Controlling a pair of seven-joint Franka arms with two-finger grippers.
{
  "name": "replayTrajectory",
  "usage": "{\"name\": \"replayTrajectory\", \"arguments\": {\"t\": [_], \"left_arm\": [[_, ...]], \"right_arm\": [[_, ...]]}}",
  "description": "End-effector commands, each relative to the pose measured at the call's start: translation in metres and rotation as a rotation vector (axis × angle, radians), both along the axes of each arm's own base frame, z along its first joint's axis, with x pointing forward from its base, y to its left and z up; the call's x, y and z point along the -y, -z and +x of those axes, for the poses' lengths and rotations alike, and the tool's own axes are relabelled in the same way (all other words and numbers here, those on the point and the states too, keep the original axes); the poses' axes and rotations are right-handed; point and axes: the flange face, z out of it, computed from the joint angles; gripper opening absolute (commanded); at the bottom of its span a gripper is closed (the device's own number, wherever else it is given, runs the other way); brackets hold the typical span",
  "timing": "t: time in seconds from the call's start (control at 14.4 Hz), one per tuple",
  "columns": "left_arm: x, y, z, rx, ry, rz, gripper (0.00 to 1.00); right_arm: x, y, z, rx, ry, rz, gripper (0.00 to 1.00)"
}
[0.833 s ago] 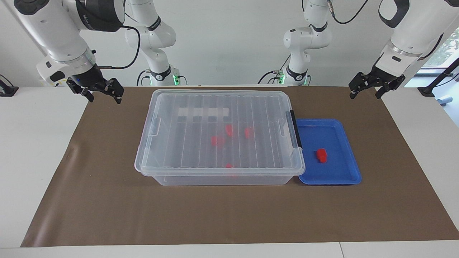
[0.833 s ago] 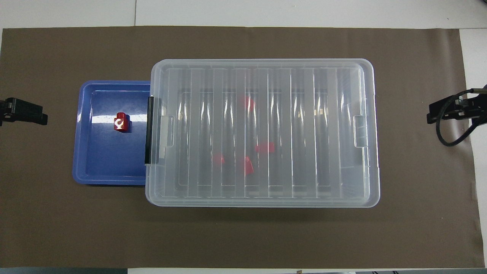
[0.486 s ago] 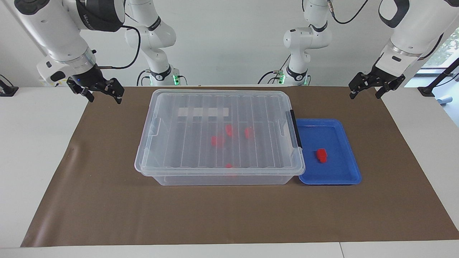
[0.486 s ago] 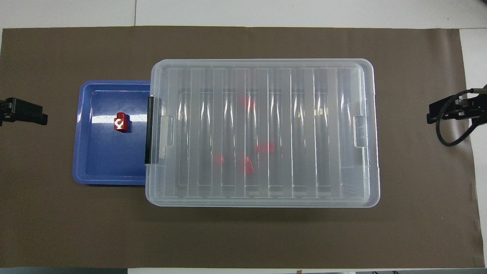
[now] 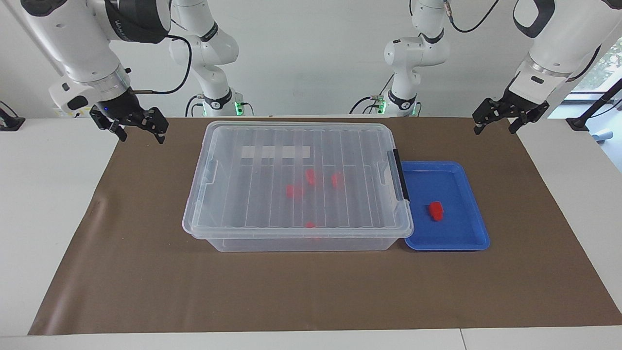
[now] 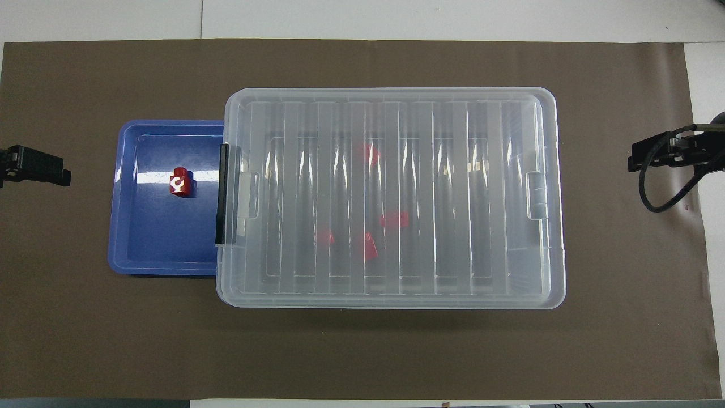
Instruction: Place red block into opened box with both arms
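Note:
The red block point(image 5: 436, 210) point(image 6: 181, 183) lies in a shallow blue tray point(image 5: 457, 232) point(image 6: 158, 243) that sits against the clip-handle end of the box. The box point(image 5: 297, 232) point(image 6: 391, 94) is a large clear bin in the middle of the mat, with its ribbed lid resting on it. Several red blocks point(image 5: 311, 176) point(image 6: 369, 153) show dimly through the lid. My left gripper point(image 5: 495, 129) point(image 6: 61, 175) hangs open over the mat's edge at the tray's end. My right gripper point(image 5: 140, 136) point(image 6: 638, 162) hangs open over the mat's edge at the box's other end. Neither touches anything.
A brown mat point(image 5: 311, 291) covers most of the white table point(image 5: 43, 204). A black clip handle point(image 5: 400, 174) runs along the box end beside the tray. The two arms' bases point(image 5: 311, 104) stand at the table's edge nearest the robots.
My right gripper has edged slightly toward the box. The left arm, the box, the tray and the red block have not moved.

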Motion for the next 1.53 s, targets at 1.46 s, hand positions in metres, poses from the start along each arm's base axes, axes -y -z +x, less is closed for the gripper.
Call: {"name": "replayTrajectory", "arguments": {"t": [1.46], "left_arm": [[0.012, 0.005, -0.011, -0.014, 0.024, 0.007, 1.0]], "right_arm": [[-0.04, 0.135, -0.008, 0.01, 0.01, 0.015, 1.0]]}}
